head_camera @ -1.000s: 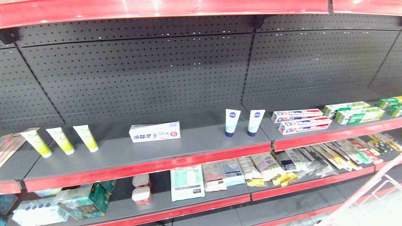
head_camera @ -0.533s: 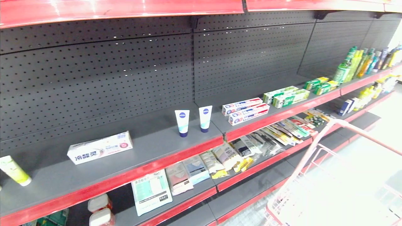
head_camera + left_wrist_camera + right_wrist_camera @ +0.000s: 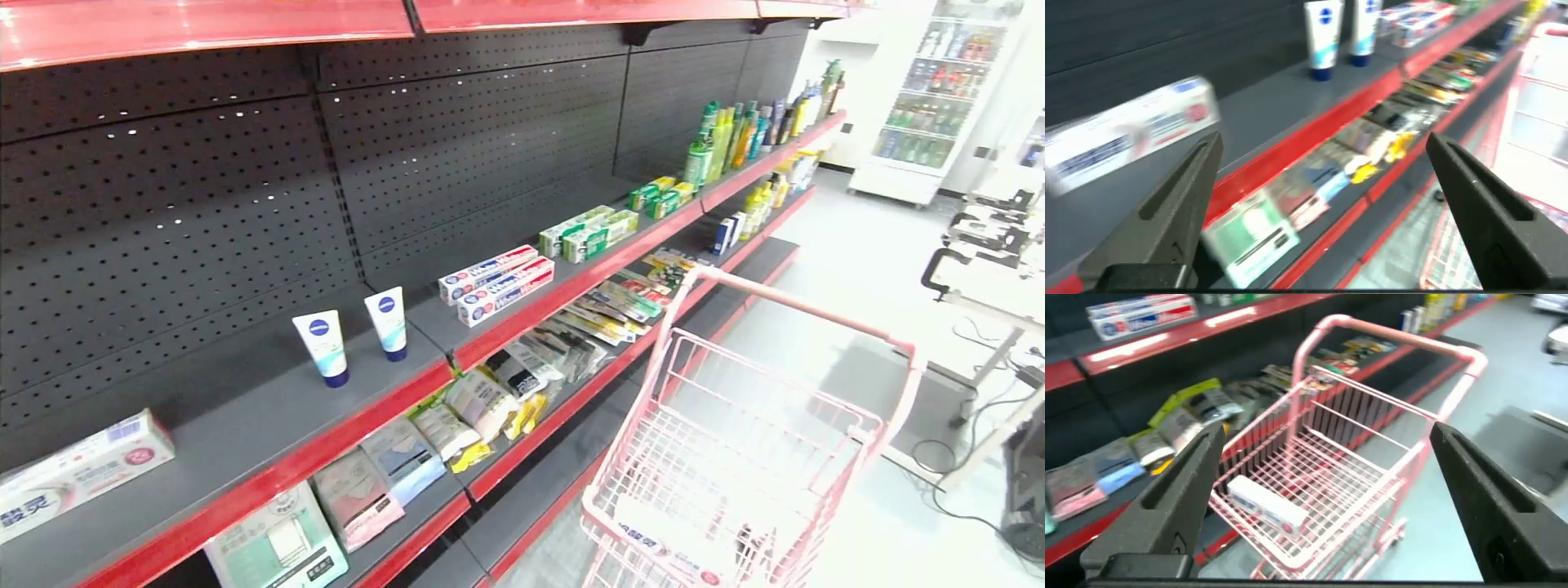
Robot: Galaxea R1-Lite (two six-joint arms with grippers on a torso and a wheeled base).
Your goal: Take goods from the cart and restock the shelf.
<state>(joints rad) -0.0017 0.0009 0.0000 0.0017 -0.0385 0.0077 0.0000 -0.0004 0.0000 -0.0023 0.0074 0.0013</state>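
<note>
Cart [image 3: 784,299] – one box [image 3: 1266,502]; shelf [image 3: 245,416] – two tubes [image 3: 321,347]; left tool [image 3: 1323,143], right tool [image 3: 1327,429] gaping, empty

Shelf [image 3: 237,416] deck: matt grey metal, glossy red front lip; perforated matt black back panel [image 3: 457,139]. Cart [image 3: 784,299], lower right: pink-coated wire. 2 tubes [image 3: 325,346]: smooth plastic.

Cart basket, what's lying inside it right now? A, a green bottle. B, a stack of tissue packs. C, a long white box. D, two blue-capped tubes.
C: the right wrist view shows a long white box lying flat on the wire floor of the pink cart.
</note>
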